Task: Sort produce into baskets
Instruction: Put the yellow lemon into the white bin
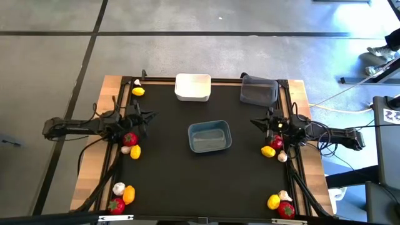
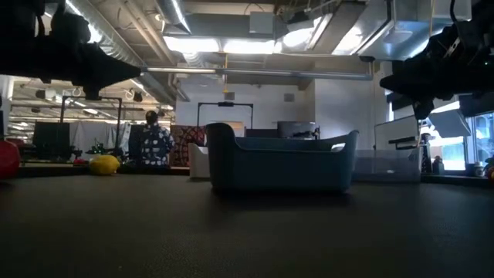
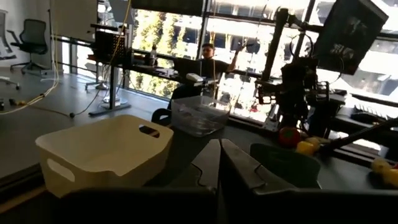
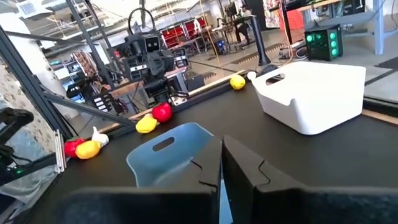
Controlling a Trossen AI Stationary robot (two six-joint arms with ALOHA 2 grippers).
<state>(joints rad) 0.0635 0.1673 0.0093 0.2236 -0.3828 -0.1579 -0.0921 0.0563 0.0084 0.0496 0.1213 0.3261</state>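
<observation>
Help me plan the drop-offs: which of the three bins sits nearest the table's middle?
The blue-grey bin. It sits alone mid-table between the two arms, while the white bin and dark grey bin stand along the far edge.

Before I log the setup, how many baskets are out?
3: white basket at the far edge, dark grey basket beside it to the right, blue-grey basket mid-table. None seem hidden.

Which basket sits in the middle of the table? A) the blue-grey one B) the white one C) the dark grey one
A: the blue-grey basket sits mid-table, with the white basket and the dark grey basket both at the far edge.
</observation>
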